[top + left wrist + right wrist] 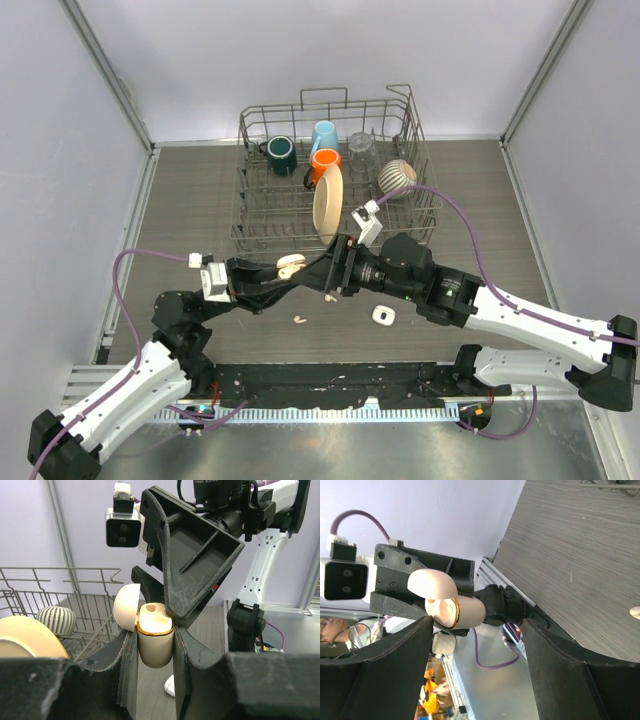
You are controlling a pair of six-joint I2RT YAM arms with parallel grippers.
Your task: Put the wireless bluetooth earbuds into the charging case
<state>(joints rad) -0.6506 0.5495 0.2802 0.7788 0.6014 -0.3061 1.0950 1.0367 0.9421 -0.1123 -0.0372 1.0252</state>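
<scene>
My left gripper (155,647) is shut on the cream charging case (155,640). The case has a gold rim and its lid (126,606) is flipped open. In the top view the case (290,265) hangs above the table in front of the rack. My right gripper (324,280) faces the case's open mouth (442,611). Its jaws stand wide open, with the case between them. One small white earbud (300,320) lies on the table below the grippers. Another small white piece (635,611) lies on the table at the right edge of the right wrist view.
A wire dish rack (250,215) stands behind, holding mugs (281,152), a glass (361,150), a striped bowl (397,175) and a cream plate (328,200). A second small white case (383,315) lies on the table under the right arm. White walls close in both sides.
</scene>
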